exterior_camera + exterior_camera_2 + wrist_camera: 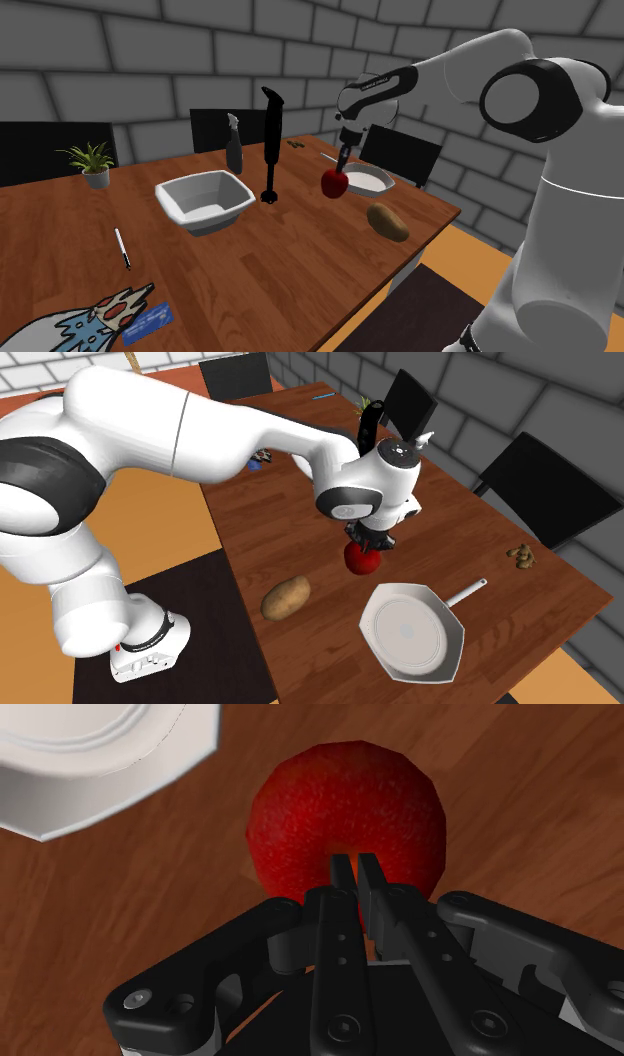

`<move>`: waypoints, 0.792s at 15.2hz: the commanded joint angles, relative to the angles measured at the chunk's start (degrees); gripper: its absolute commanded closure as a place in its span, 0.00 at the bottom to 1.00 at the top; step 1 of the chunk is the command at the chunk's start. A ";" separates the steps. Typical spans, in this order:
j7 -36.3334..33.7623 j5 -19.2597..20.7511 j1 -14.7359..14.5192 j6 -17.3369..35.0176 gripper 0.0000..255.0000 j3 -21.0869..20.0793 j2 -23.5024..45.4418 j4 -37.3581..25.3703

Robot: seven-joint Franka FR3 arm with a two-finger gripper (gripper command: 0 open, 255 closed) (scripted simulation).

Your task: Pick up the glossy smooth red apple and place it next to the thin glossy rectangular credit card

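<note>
Since the jaws of the black gripper [356, 862] pinch just the very top of the glossy red apple [334, 183], hanging beside the white frying pan [375, 180], I'd carry it slow and low across the brown wooden worktop [300, 260] to the far-off blue rectangular card [152, 320].

Table [300, 275]: bowl [205, 200], potato [387, 221], pan [412, 632], card [152, 319]

In the shoulder view the apple [334, 183] is between the blender [270, 150] on its left and the pan [374, 181] just to its right, with the potato [387, 221] nearer the camera. On the table [300, 255] the bowl [226, 214] lies left of the blender, with the spray bottle [234, 143] behind it. The pen [122, 248] and then the card [152, 318] lie before the bowl, well apart from the apple.
</note>
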State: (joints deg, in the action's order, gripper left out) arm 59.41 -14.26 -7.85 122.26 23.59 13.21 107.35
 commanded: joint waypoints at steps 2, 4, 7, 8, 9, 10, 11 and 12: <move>-0.56 0.61 -0.07 -1.96 1.00 0.18 -0.80 -1.29; -0.93 1.01 -0.12 -3.31 1.00 0.27 -1.32 -2.19; -1.46 1.54 -0.17 -5.37 1.00 0.40 -2.02 -3.66; -1.63 1.70 -0.18 -6.06 1.00 0.44 -2.22 -4.18; -1.79 1.85 -0.19 -6.76 1.00 0.48 -2.42 -4.71; -1.94 1.99 -0.20 -7.46 1.00 0.51 -2.60 -5.26; -2.10 2.13 -0.20 -8.16 1.00 0.54 -2.77 -5.82; -2.24 2.26 -0.20 -8.87 1.00 0.57 -2.93 -6.39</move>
State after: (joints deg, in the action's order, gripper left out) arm 57.36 -12.09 -8.03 114.10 24.17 10.31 101.64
